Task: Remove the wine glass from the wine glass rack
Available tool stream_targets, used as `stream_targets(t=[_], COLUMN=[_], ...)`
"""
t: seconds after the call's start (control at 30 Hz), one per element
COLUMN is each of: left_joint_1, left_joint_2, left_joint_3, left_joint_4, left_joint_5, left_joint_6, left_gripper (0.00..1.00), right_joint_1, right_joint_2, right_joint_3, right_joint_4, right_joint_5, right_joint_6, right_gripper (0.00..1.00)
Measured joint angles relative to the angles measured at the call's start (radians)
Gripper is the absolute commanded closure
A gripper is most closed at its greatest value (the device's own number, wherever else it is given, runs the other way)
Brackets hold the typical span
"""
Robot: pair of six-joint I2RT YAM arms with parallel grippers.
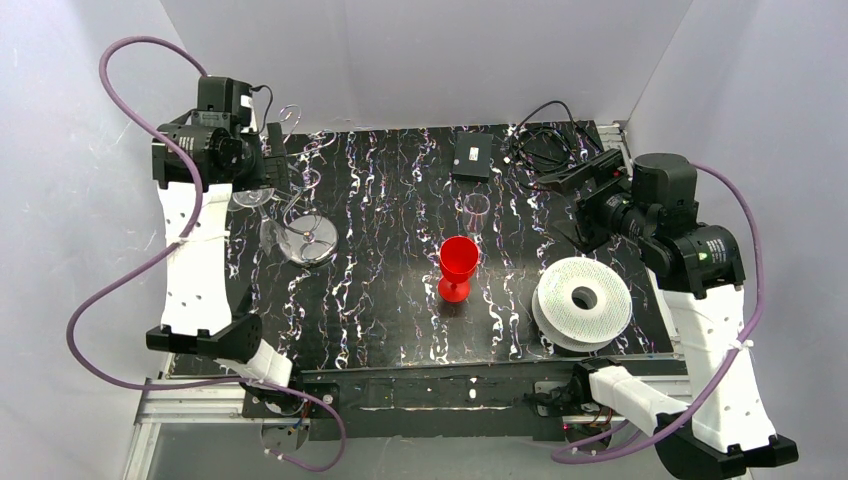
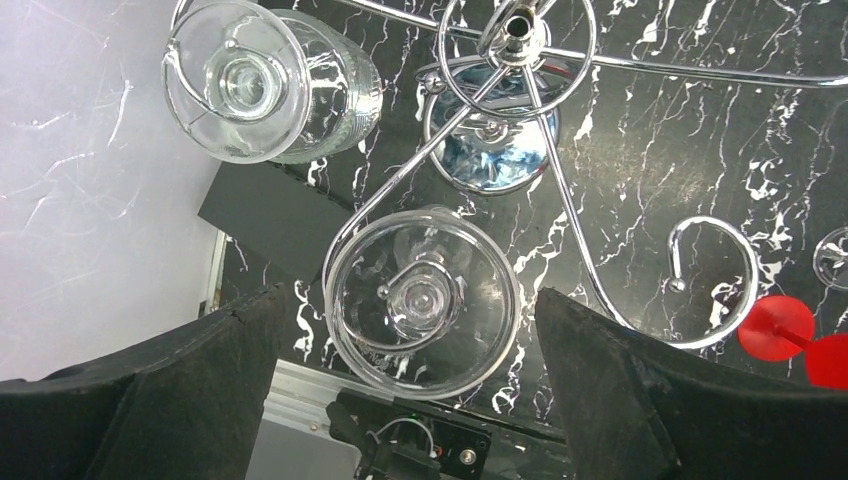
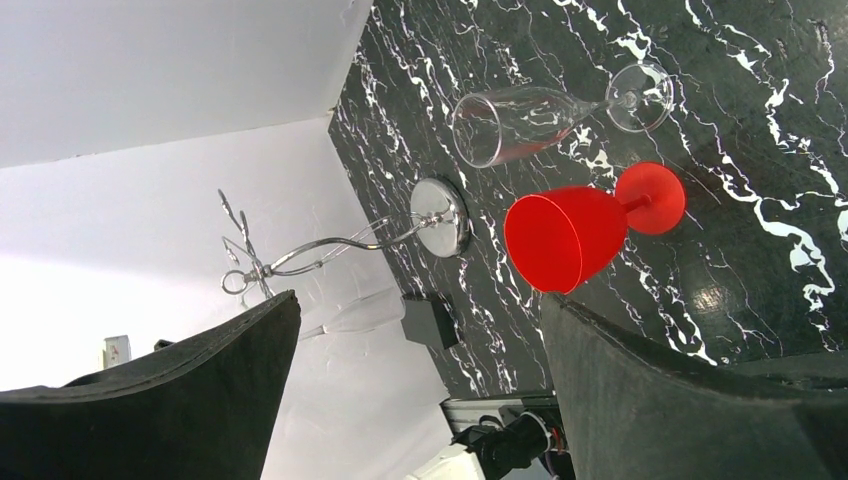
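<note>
Through the left wrist camera I am looking straight down on the wine glass rack point(image 2: 517, 28). Its wire arms spread out from a hub above the shiny round base point(image 2: 490, 150). The left end effector point(image 2: 408, 310) is released, its fingers point(image 2: 140, 400) spread wide and holding nothing. Directly ahead of it, framed between the two fingers, a clear wine glass point(image 2: 420, 300) hangs foot-up in a curled hook. As far as I can see, neither finger touches it. A second clear glass point(image 2: 255, 85) hangs further ahead and off toward the left finger's side, on another arm of the rack.

The right end effector point(image 3: 418, 310) is also released and empty, well apart from the rack. Ahead of it on the worktop point(image 3: 760, 120) stand a red goblet point(image 3: 590, 230) and, beyond that, a clear flute point(image 3: 540, 115), with the rack far off behind both.

My reading is that the removal itself has not yet happened. The approach looks done, with the left arm lined up over the nearer hanging glass. What is left is to get the fingers around the stem or foot, clench, slide the glass out along the hook's opening and carry it clear. I cannot tell how far above the foot the fingers sit.
</note>
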Motion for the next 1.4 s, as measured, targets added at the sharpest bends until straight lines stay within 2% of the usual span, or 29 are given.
stream_targets(t=[0.33,0.57,0.83,1.1,1.3,1.4], left_joint_1=[0.002,0.002,0.002,0.002,0.002,0.002], left_joint_2=[0.022,0.026,0.029,0.029,0.074,0.081], left_joint_3=[-0.049,-0.069,-0.068,-0.042,0.116,0.137], left_joint_4=[0.001,0.001,0.0,0.0,-0.002,-0.002], left_joint_5=[-0.034,-0.045,-0.046,-0.045,-0.036,-0.031], left_joint_6=[-0.017,-0.026,-0.031,-0.032,-0.032,-0.033], left_gripper=[0.14,0.25,0.42,0.46,0.46,0.47], right_joint_1=[0.0,-0.006,-0.021,-0.026,-0.026,-0.027], right_joint_2=[0.011,0.021,0.013,0.012,0.007,0.007], right_joint_3=[0.0,0.0,0.0,-0.001,-0.002,-0.002], right_joint_4=[0.023,0.027,0.043,0.045,0.048,0.048], right_joint_5=[-0.004,-0.007,-0.007,-0.014,-0.014,-0.015], right_joint_6=[0.0,0.0,0.0,0.001,0.001,0.001], right_gripper=[0.02,0.02,0.02,0.02,0.02,0.02])
